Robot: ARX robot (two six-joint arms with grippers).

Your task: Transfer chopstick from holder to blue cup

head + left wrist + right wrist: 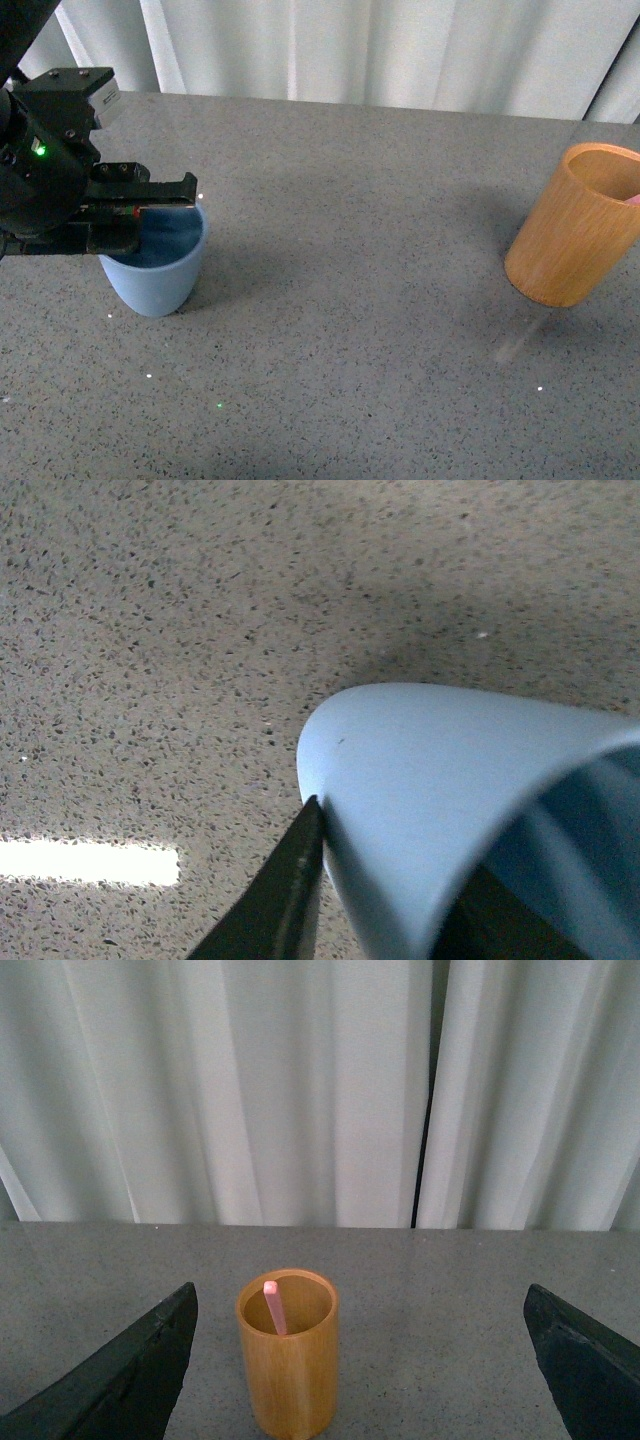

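1. Chopstick, a thin straight salmon-pink stick [272, 1308], stands inside the orange-brown wood-grain cylindrical holder [288, 1370]. It leans against the inner wall, with its upper end close to the rim. In the front view only a small pink sliver shows at the holder's mouth.
2. The holder stands on the grey speckled table [350, 300] at the robot's right. It is well apart from the light blue matte plastic cup [155, 275], which stands upright on the table at the robot's left.
3. The left pincer [160, 208] is at the blue cup's rim. The left wrist view shows one dark finger [290, 890] outside, its tip touching the cup's wall. The other is a dark shape inside the cup, so the wall sits between the two and the pincer is closed on it.
4. The right pincer [358, 1290] is spread wide and holds nothing. Its two dark fingers sit at opposite edges of the right wrist view. The holder is on the table ahead of them, apart from both.
5. A pale pleated curtain [350, 50] hangs behind the table's far edge.
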